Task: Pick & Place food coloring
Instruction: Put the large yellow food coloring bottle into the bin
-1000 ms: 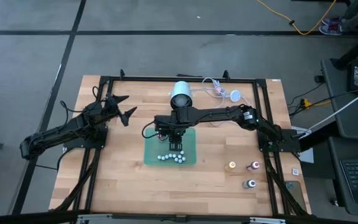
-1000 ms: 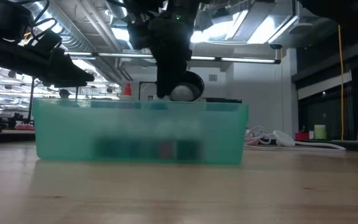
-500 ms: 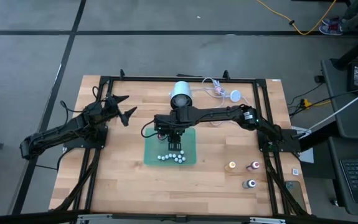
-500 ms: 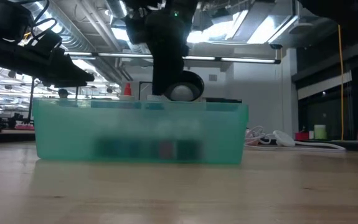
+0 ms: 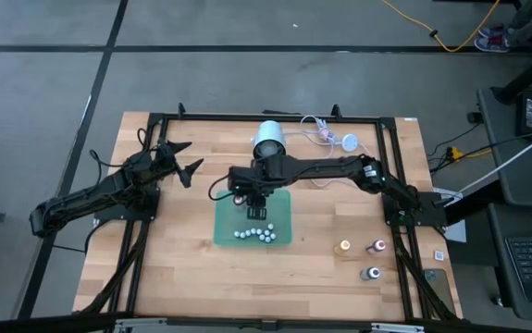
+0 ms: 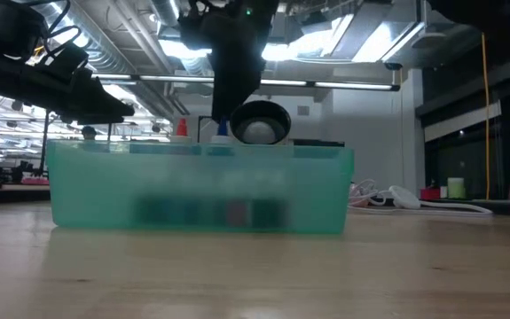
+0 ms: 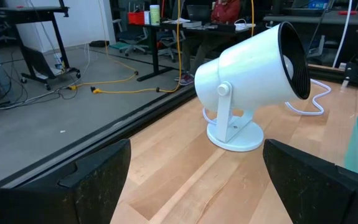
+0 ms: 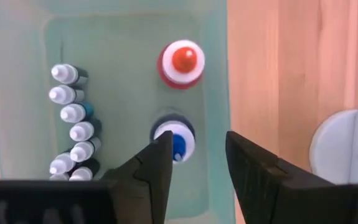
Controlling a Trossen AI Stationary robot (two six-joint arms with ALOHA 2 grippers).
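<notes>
- The right gripper (image 5: 253, 197) is being lifted out of the green bin (image 5: 282, 236); a second ago it was lower, over the bin's middle, and it is now being drawn toward the far end, nearer the white fan (image 5: 268, 141).
- In the right wrist view its fingers (image 8: 155, 163) are being held open, narrowly, with nothing between them.
- A blue-capped bottle (image 8: 175, 138) is standing in the bin just beyond the fingers, with a red-capped bottle (image 8: 182, 64) farther ahead; judged as a release just done, not a grasp.
- A row of small white-tipped bottles (image 8: 71, 128) is lying along the bin wall to one side of the fingers.
- Three bottles (image 5: 362, 253) are waiting on the bench, well apart from the fingers, near the right arm's base; these are probably to be fetched next.
- The right fingers are already above the bin walls; above the rim the room is open, except the fan close by.
- The left gripper (image 5: 180, 159) is being kept idle well off to the left, fingers (image 7: 319, 177) spread wide, pointed at the fan.
</notes>
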